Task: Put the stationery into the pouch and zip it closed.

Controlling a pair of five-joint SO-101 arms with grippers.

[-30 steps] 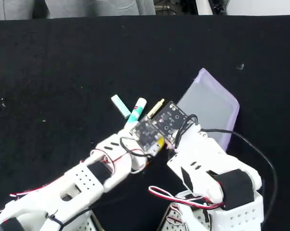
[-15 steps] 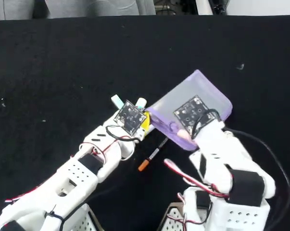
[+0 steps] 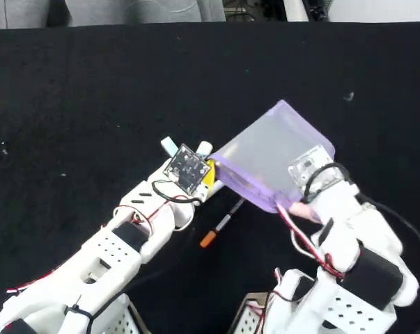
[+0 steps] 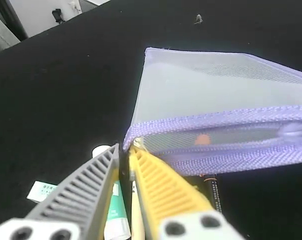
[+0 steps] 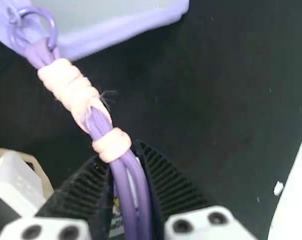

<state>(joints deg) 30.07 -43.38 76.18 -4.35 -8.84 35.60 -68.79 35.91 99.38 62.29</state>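
The left claw [image 4: 124,150] is clamped shut on one corner of the pouch [image 4: 216,95], its grey and yellow jaws pressed together over the purple edging. The right claw [image 5: 123,165] is closed on the zip's pull cord [image 5: 73,95], a purple loop bound with pale pink wrapping that runs up to a ring [image 5: 38,22] at the slider.

Over the last second the right claw has travelled from just beside the left claw along the zip edge to the pouch's far end. The left claw has held its corner as an anchor. With the stationery lying outside, this reads as the zip being drawn open, so loading has not begun.

The pouch is lilac, translucent mesh with darker purple trim. It sits right of centre on the black surface [image 3: 70,90], slanted and stretched between the two claws. In the left wrist view its two zip bands seem parted along most of their length, though the angle makes this hard to confirm.

A pen [image 3: 220,228] with an orange end lies on the surface just beside the pouch's near edge, between the arms. A mint eraser [image 3: 169,146] and a glue stick [image 3: 204,147] lie just beyond the left claw.
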